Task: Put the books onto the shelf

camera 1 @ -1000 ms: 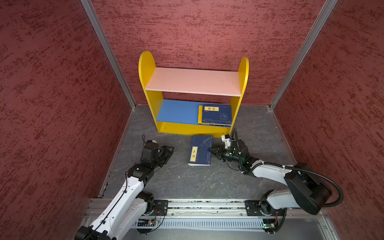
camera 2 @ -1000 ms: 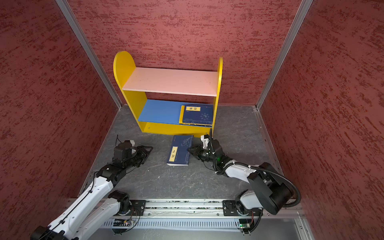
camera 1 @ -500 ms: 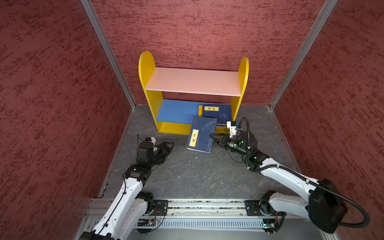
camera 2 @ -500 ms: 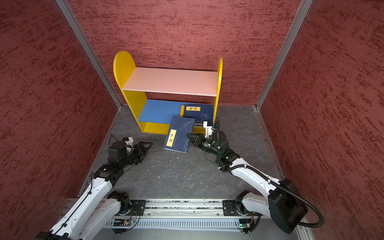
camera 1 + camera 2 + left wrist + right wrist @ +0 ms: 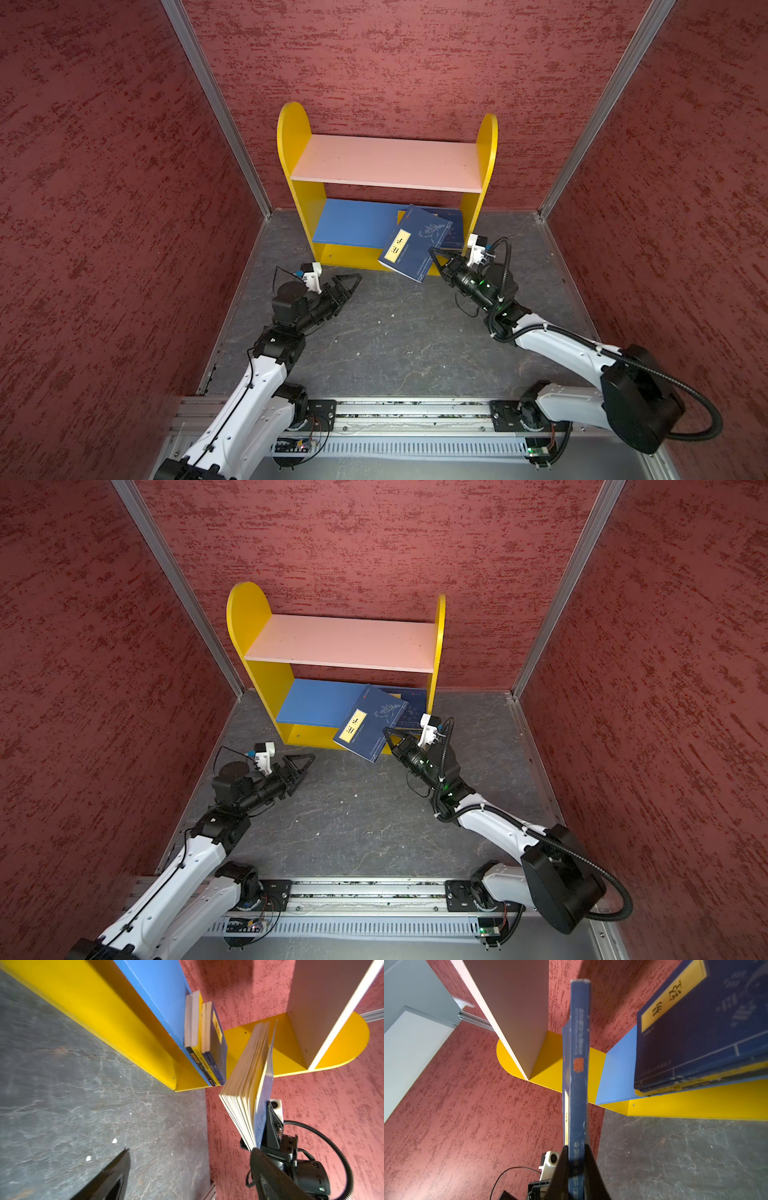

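The right tool (image 5: pixel 434 253) pinches a navy book (image 5: pixel 409 243). It has lifted it off the worktop (image 5: pixel 395 340) to the shelf (image 5: pixel 386 162), at 5 o'clock, over the stack (image 5: pixel 455 219). The left tool (image 5: pixel 351 289) has spread, empty. This looks like the last one.

Both top views look steeply down from high above my base rail (image 5: pixel 415 409), facing the yellow-sided pink-and-blue-boarded shelf (image 5: pixel 386 162). My wrist cameras sit close, low, facing that shelf from opposite sides.
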Robot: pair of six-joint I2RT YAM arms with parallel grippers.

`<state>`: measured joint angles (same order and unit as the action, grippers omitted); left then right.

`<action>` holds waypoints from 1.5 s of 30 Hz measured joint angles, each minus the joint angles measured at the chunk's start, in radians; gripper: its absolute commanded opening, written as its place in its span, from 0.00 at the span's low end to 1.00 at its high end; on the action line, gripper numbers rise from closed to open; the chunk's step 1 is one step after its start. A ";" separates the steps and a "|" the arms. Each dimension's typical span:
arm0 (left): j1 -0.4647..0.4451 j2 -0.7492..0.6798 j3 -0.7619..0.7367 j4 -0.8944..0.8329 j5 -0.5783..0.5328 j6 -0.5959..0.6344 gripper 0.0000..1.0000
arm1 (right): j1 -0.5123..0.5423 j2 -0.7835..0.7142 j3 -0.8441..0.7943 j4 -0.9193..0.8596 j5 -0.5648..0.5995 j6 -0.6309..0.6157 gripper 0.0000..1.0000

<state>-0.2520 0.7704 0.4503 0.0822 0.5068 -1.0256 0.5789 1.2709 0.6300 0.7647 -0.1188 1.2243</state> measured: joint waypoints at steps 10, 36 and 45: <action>-0.165 0.287 0.072 0.343 0.041 -0.042 0.87 | 0.000 0.070 0.000 0.151 0.090 0.087 0.03; -0.264 0.678 0.282 0.734 0.071 -0.169 0.45 | 0.000 0.138 0.001 0.257 0.134 0.166 0.03; -0.270 0.703 0.298 0.771 0.055 -0.208 0.19 | 0.000 0.181 0.003 0.290 0.135 0.186 0.05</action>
<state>-0.5217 1.4734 0.7479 0.8528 0.5621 -1.2339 0.5785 1.4521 0.6331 1.0542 0.0158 1.4101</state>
